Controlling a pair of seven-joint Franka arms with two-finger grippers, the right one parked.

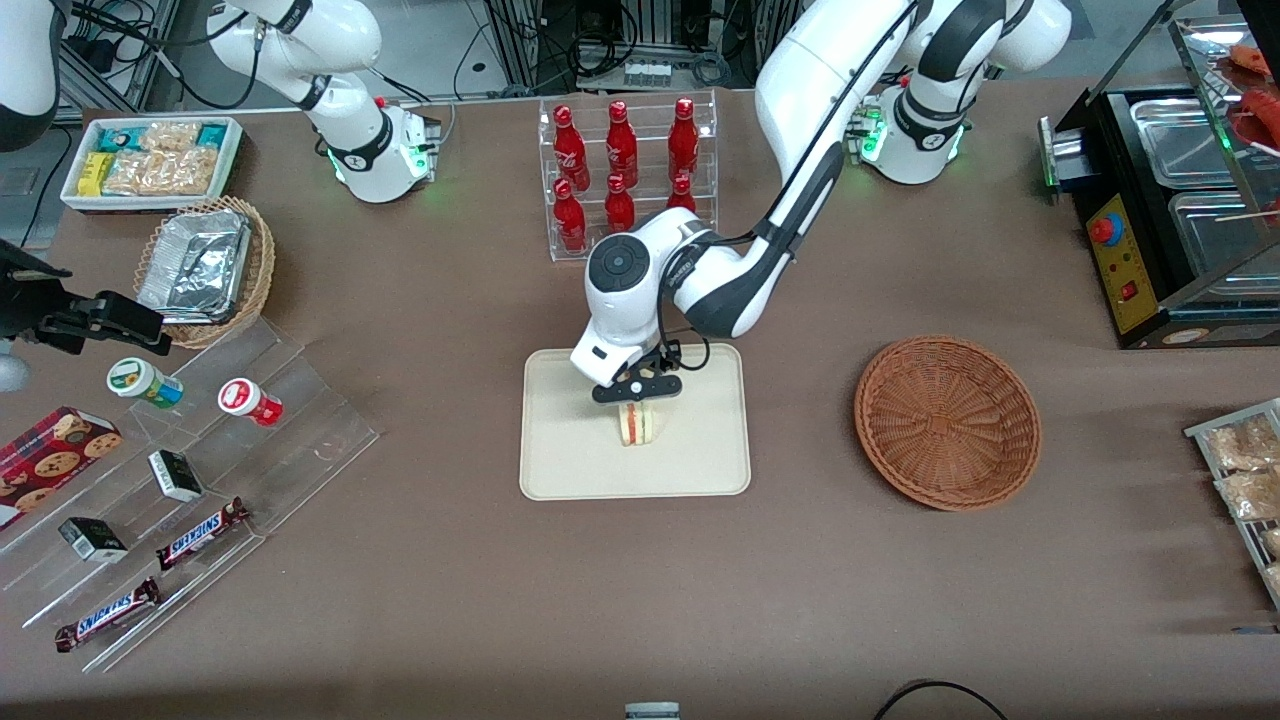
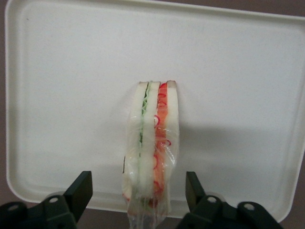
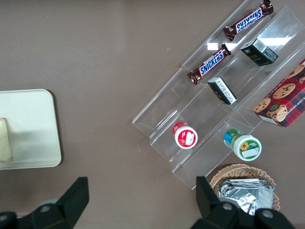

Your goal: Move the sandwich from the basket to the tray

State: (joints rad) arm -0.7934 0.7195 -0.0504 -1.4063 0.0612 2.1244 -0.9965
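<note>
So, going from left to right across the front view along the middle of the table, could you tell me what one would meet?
Foil container in its lighter wicker basket → tray → sandwich, standing on the tray with the open tool directly above it → reddish-brown basket, empty → black food warmer.

Bright, even light falls from overhead on the brown tablecloth [image 1: 500, 580], so shadows are soft and short. The black two-finger gripper [image 1: 637, 400] hangs open just above the flat cream rectangular tray [image 1: 560, 460] and throws a faint grey shadow on it beside the white-bread sandwich wedge [image 1: 638, 424]. In the left wrist view the tray washes out almost white. Glare shows on the crumpled foil container [image 1: 195, 262] and on the clear acrylic stepped stand [image 3: 214, 46].
</note>
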